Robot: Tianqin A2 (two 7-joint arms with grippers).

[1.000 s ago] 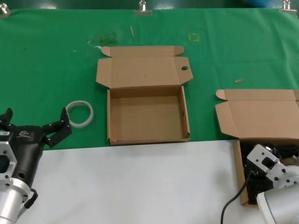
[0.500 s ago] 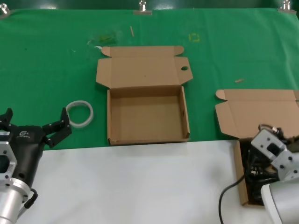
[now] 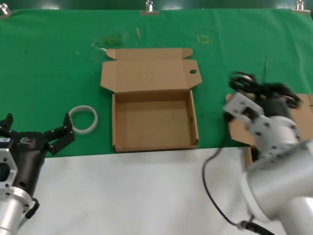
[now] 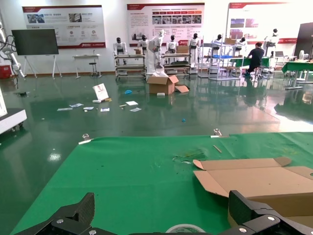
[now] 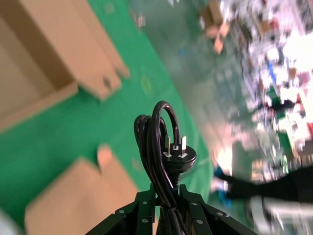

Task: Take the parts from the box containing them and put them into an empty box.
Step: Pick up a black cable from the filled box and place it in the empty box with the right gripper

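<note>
- The right gripper point(image 5: 166, 196) is up in the air over the green cloth point(image 3: 49, 63), at the far edge of the right-hand box.
- Its fingers are squeezed tight on a black power cable point(image 5: 155, 147). The coiled cable sticks up past the fingers, and its plug point(image 5: 178, 155) with three metal pins shows at the top.
- In the head view the cable point(image 3: 264, 90) is a dark blur above the right arm.
- The empty box point(image 3: 154, 125) sits open in the middle of the cloth. Its lid lies flat behind it, and one side tab has a small round hole point(image 3: 192, 72).
- The other box point(image 3: 239, 125) is at the right edge, mostly hidden behind the right arm.
- The left gripper point(image 3: 34, 134) waits low on the left with its black fingers spread wide, holding nothing.
- A white ring point(image 3: 83, 119) lies on the cloth just beside it.
</note>
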